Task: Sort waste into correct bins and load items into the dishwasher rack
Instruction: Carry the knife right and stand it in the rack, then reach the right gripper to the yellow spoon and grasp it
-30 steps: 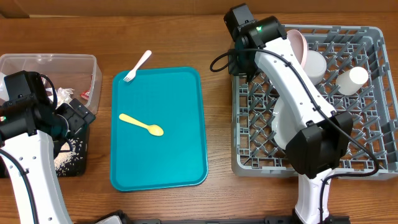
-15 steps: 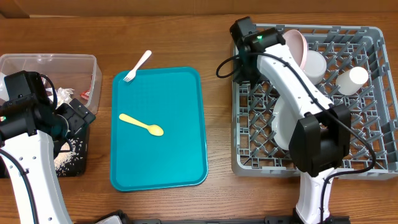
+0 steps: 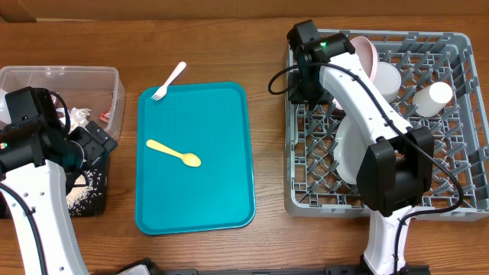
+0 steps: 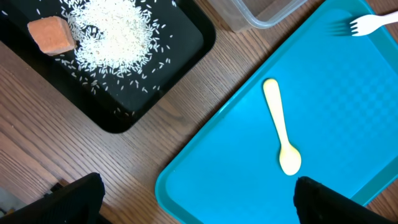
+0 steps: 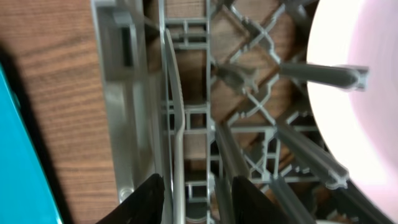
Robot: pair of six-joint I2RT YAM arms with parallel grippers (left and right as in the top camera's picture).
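Since a second ago the right arm has moved lower above the dishwasher rack's left edge. The right tool [image 5: 196, 190] is released, its fingers apart around the thin grey knife [image 5: 176, 118], which lies along the rack's left wall. The rack also holds a pink plate [image 3: 365, 53], a white bowl [image 3: 386, 80] and a cup [image 3: 437, 98]. The black tray [image 4: 186, 56] holds rice [image 4: 115, 31] and an orange cube [image 4: 53, 34]. The yellow spoon [image 3: 174, 153] lies on the teal tray [image 3: 221, 191]. The left tool [image 4: 199, 190] is wide released and empty.

Left arm [image 3: 34, 206] and right arm [image 3: 359, 95] show white links, black joints, black cables.
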